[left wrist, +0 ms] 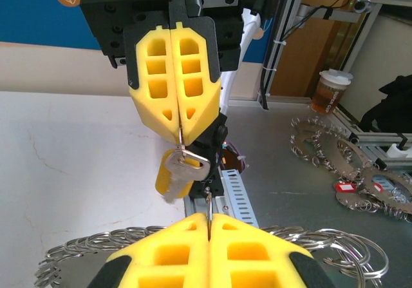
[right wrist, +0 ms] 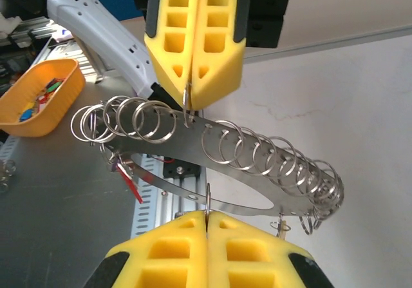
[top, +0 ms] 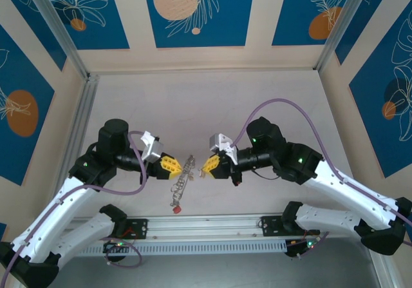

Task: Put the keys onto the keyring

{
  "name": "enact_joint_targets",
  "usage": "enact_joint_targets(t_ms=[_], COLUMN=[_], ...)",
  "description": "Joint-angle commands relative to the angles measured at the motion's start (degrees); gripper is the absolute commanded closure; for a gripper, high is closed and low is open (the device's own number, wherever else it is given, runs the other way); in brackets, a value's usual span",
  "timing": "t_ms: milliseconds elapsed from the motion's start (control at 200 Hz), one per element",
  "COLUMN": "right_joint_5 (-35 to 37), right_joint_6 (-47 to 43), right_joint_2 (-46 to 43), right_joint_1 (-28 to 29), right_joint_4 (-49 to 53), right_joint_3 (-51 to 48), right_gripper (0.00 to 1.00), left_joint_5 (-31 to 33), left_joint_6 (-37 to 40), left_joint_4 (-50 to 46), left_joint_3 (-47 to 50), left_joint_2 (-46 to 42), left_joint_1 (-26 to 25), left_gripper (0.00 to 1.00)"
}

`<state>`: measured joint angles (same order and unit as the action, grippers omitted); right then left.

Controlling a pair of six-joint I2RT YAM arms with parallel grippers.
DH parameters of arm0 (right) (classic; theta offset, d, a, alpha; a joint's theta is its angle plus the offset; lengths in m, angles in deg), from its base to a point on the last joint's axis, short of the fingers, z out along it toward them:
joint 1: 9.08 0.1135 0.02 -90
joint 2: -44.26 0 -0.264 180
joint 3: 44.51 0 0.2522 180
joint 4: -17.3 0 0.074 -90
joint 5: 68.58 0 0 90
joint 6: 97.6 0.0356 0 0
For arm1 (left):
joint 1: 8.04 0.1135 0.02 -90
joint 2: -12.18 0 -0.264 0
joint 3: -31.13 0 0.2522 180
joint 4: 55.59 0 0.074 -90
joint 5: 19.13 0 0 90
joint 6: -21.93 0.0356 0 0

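Nearest, just past the aluminium rail [top: 212, 225] at the table's near edge, a small red tag [top: 175, 207] dangles as the lowest, nearest bit of the load. From it the large thin silver-grey metal hoop, i.e. the keyring [top: 183, 175], runs away and slightly right. It's held off the pale table [top: 257, 101] btwn the two arms, approx mid-table. It's strung w/ a row of small wire split rings [right wrist: 257, 153], so it's floppy. It's taken from one side, not both.

The left gripper [top: 168, 165], w/ yellow foam pads, sits on the keyring's left. Its jaws are closed, and in the right wrist view the tips bite at a loop on the hoop's rim. The right gripper [top: 211, 164] faces it from the right, the two sets of tips near each other. Its jaws are also closed, on the thin wire ring of a small key. The left gripper's pinch should stop the hoop swinging or twisting, so a ring can be offered up for threading.

A small silvery key w/ a yellow piece behind it [left wrist: 185, 170] hangs just under the right gripper's tips in the left wrist view. It's either hooked on or abt to be; can't say which.
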<state>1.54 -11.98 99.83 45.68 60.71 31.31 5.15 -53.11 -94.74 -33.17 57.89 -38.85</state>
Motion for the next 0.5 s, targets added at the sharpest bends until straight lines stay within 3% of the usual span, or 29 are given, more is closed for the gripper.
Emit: enact_joint_targets(t_ms=[0,495], right_joint_5=[-4.77,-7.03], right_joint_6=[0.93,3.13], right_joint_2=[0.85,3.93], right_joint_1=[-0.01,0.52], right_joint_4=[0.11,-3.59], right_joint_3=[2.49,3.6], right_gripper=[1.0,1.0], left_joint_5=[-2.84,-2.14], left_joint_6=[0.64,0.01], left_joint_4=[1.58,2.91], left_joint_3=[-1.32,-0.71], left_joint_2=[-0.52,-1.28], left_joint_1=[0.7,0.71], left_gripper=[1.0,1.0])
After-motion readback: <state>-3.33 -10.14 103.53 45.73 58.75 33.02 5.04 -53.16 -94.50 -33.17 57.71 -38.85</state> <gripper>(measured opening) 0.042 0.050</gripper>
